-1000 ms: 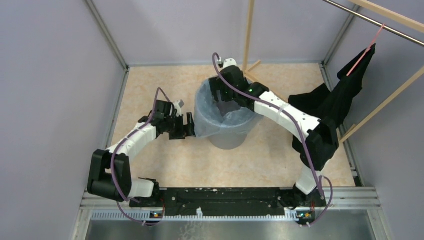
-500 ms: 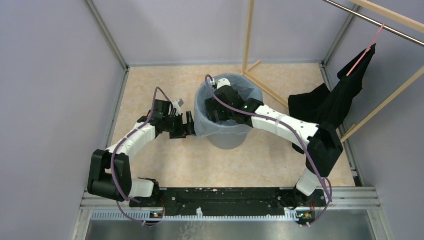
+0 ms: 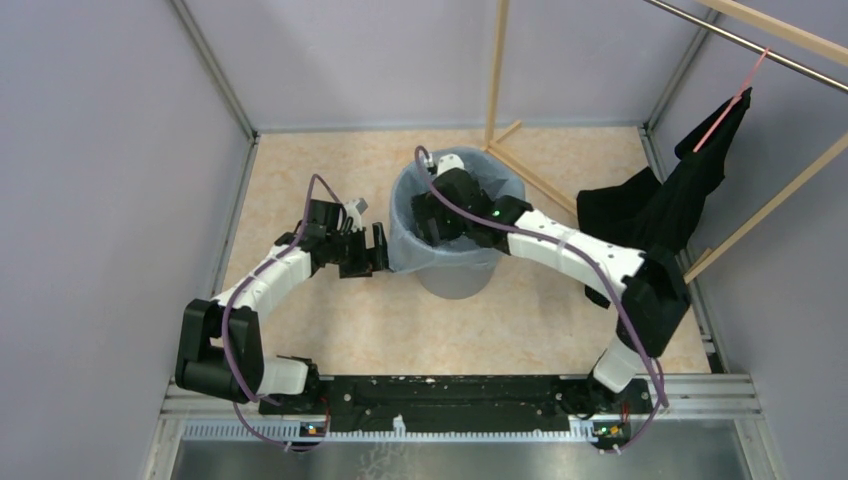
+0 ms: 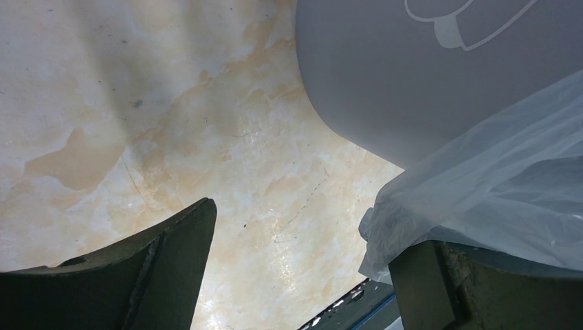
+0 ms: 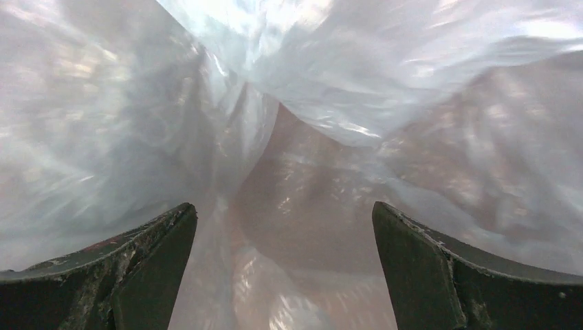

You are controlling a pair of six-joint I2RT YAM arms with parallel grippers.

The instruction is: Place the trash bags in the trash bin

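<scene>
Bin (image 4: 371, 82) logo (image 4: 450, 31): L wrist view only

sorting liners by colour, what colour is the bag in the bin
Trash bag: translucent light blue, best in the top external view.

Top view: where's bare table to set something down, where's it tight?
Bare: far-left table between left wall and trash bin; near strip between bin and arm bases. Crowded: right side, black garment and wooden rack; bin mouth, right gripper inside.
</scene>
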